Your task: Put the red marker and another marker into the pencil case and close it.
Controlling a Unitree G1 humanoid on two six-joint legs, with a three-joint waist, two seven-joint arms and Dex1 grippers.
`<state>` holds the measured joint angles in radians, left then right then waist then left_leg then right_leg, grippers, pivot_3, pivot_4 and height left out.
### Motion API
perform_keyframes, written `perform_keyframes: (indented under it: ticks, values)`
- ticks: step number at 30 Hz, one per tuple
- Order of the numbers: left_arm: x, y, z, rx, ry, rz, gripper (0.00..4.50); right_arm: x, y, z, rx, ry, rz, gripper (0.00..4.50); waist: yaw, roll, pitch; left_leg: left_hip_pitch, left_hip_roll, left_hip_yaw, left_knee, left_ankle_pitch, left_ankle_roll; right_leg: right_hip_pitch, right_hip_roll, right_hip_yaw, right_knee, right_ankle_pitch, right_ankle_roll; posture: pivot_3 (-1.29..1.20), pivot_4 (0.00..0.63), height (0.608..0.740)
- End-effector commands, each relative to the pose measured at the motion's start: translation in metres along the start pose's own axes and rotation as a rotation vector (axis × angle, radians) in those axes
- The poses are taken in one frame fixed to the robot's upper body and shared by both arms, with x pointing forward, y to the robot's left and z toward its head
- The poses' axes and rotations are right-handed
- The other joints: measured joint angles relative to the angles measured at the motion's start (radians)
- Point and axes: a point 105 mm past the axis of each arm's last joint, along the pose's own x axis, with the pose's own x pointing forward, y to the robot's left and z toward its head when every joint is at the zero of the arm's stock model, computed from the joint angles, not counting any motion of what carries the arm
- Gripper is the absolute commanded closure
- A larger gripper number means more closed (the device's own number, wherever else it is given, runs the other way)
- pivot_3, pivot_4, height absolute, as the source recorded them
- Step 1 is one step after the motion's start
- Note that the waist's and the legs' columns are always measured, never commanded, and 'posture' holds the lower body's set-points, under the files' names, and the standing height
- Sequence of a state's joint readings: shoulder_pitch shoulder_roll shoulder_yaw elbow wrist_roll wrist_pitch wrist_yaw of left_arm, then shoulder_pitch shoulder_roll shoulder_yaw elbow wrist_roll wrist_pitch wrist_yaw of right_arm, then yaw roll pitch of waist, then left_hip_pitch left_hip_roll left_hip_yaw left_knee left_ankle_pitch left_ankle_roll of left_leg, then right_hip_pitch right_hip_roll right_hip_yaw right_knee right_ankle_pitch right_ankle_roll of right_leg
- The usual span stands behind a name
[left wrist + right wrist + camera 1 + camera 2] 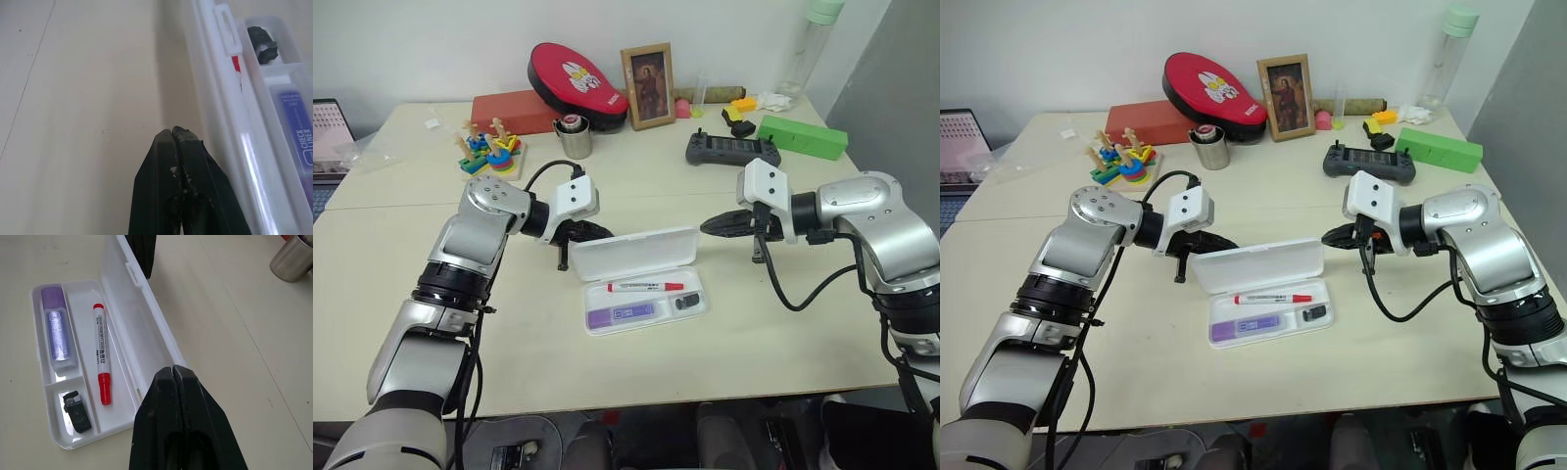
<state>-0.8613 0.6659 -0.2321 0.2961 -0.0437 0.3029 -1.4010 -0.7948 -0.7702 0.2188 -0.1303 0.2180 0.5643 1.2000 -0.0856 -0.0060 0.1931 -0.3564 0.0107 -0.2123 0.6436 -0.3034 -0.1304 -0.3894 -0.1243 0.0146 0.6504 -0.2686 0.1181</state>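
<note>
Open pencil case (641, 284) nearest, cream table (401, 294), white wall (431, 39) behind

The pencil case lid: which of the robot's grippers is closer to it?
Left. The left gripper sits just behind the upright lid near its left end; the right gripper hovers slightly off the lid's right end.

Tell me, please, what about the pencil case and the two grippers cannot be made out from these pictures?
- Left gripper in the head views: its tip sits behind the raised lid of the pencil case, so any contact is hidden.
- Red marker in the left wrist view: the lid's edge covers all but a sliver.
- Purple marker there: cut off by the picture's edge.
- Print on the red marker's barrel: too small to read.
</note>
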Motion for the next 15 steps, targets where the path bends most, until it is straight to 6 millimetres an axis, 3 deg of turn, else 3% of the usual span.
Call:
perform_keyframes:
  ticks: [1, 15]
  values:
    - [0.000, -0.007, 0.010, 0.035, -0.014, -0.017, 4.48, -0.006, 0.005, 0.008, -0.062, -0.002, 0.017, 4.50, 0.000, 0.000, 0.000, 0.000, 0.000, 0.000, 0.000, 0.000, 0.000, 0.000, 0.000, 0.000, 0.000, 0.000, 0.000, 0.00, 0.150, 0.740]
    - [0.013, -0.036, 0.005, -0.012, -0.029, -0.025, 4.48, -0.029, 0.026, -0.015, -0.085, 0.113, 0.077, 4.50, 0.003, 0.000, 0.000, -0.001, 0.000, 0.000, 0.001, 0.000, 0.000, 0.000, 0.000, 0.000, 0.000, 0.000, 0.000, 0.00, 0.150, 0.740]
